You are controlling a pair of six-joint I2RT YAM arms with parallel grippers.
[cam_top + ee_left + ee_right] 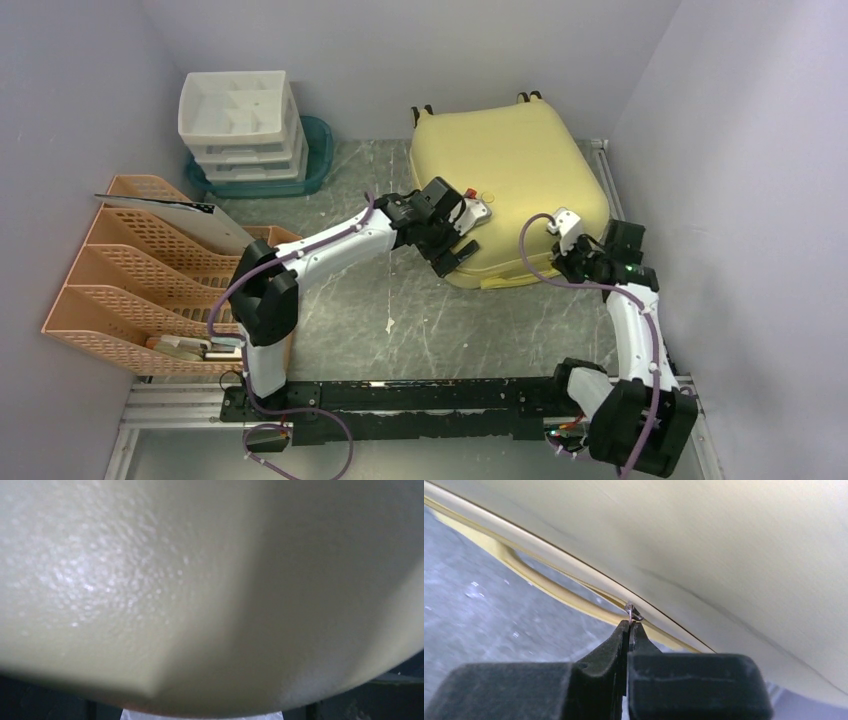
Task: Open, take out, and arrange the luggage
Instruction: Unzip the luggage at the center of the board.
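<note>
With right gripper (pixel 630 627) clamped on the zipper pull (pixel 633 612), likely unzips the luggage (pixel 724 555) seam while steadying its corner with left gripper (pixel 457 252), jaws spread apart.

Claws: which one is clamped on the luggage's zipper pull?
The right claw, shut on the metal zipper pull at the seam; the left claw stands wide open by a corner of the luggage.
</note>
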